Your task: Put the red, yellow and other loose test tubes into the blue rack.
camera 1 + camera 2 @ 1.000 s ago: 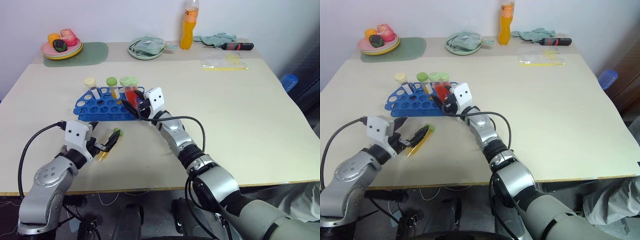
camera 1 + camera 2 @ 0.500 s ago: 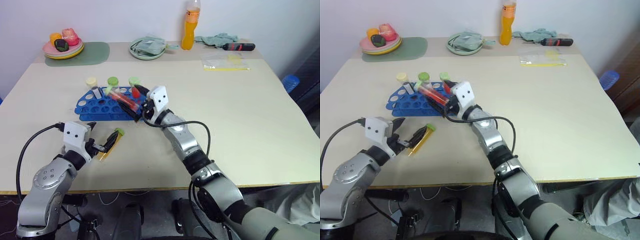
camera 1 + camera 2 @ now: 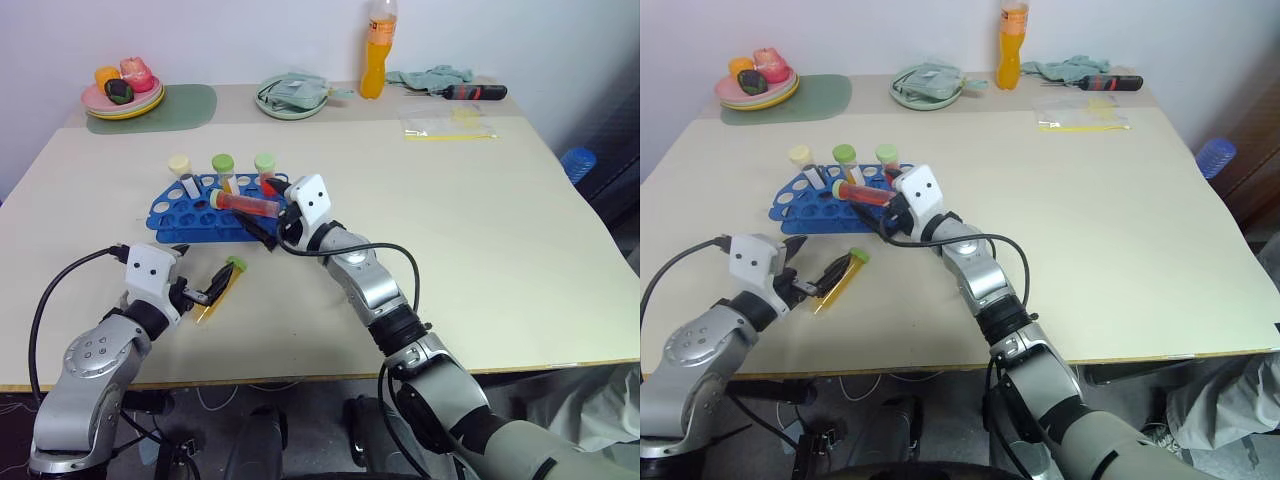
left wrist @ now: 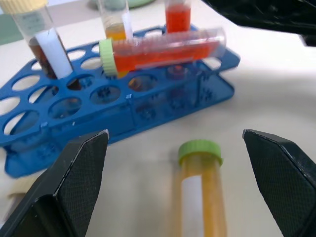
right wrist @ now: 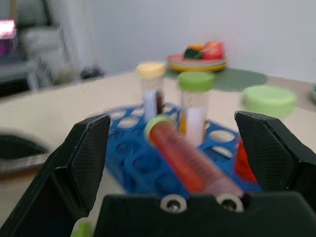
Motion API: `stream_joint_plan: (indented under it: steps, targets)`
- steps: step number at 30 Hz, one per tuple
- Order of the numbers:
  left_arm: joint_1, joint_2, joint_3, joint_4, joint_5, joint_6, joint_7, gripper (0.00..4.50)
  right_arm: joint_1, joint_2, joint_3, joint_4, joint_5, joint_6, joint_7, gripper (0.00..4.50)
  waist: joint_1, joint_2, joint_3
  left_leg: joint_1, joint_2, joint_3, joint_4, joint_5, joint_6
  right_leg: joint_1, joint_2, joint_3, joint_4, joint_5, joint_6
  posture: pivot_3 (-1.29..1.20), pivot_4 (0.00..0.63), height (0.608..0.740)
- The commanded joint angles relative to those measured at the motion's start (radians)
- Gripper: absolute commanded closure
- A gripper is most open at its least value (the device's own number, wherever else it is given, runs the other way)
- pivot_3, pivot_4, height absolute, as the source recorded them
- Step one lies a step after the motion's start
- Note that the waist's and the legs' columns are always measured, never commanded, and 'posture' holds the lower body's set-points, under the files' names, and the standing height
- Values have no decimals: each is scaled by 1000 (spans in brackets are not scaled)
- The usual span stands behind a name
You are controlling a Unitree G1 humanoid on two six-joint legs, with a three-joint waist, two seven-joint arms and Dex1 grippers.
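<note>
The blue rack point(image 3: 200, 215) stands on the table left of centre. Three tubes stand upright in it: a cream-capped brown one point(image 3: 181, 170), a green-capped yellow one point(image 3: 224, 170) and a green-capped red one point(image 3: 266, 170). A second red tube point(image 3: 245, 204) with a green cap lies tipped across the rack top, its bottom end toward my right gripper point(image 3: 268, 208). That gripper is open, with a finger on either side of the tube and apart from it point(image 5: 173, 123). A yellow tube point(image 4: 200, 197) lies on the table between the fingers of my open left gripper point(image 3: 208, 293).
Along the far edge are plates of toy fruit point(image 3: 123, 96) on a green mat, a green plate with a cloth point(image 3: 291, 96), a tall orange bottle point(image 3: 377, 50), a screwdriver point(image 3: 475, 92) and a clear bag point(image 3: 449, 124). Bare table lies to the right.
The red tube at my right gripper has tipped from upright to lying across the rack top. The right hand has drawn back slightly and its wrist has rolled. The left gripper has stayed by the yellow tube.
</note>
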Motion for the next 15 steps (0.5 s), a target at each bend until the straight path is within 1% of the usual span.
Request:
stream_joint_plan:
  steps: [1, 3, 5, 7, 11, 15]
  targets:
    - [13, 15, 43, -4, 5, -31, -15, 0, -64, -58, 25, -133, -7, 162, 89, 47, 1, 0, 0, 0, 0, 0, 0, 0, 0, 0, 0, 0, 0, 0, 0, 0, 150, 740]
    - [17, 16, 49, 4, 5, -40, -21, 0, -96, -96, 30, -162, 6, 277, 143, 47, 1, 0, 0, 0, 0, 0, 0, 0, 0, 0, 0, 0, 0, 0, 0, 0, 150, 740]
    - [17, 13, 43, 16, 11, -52, -26, 0, -131, -125, 33, -152, -2, 308, 181, 47, 1, 0, 0, 0, 0, 0, 0, 0, 0, 0, 0, 0, 0, 0, 0, 0, 150, 740]
    - [17, 8, 33, 22, 14, -64, -28, 0, -162, -131, 28, -118, -5, 324, 196, 47, -1, 0, 0, 0, 0, 0, 0, 0, 0, 0, 0, 0, 0, 0, 0, 0, 150, 740]
    - [14, -1, 24, 31, 11, -81, -33, 0, -217, -122, 31, -9, -23, 363, 208, 47, -1, 0, 0, 0, 0, 0, 0, 0, 0, 0, 0, 0, 0, 0, 0, 0, 150, 740]
    - [33, -10, 28, 43, 8, -107, -50, 0, -276, -80, -7, 115, -8, 388, 189, 47, -1, 0, 0, 0, 0, 0, 0, 0, 0, 0, 0, 0, 0, 0, 0, 0, 150, 740]
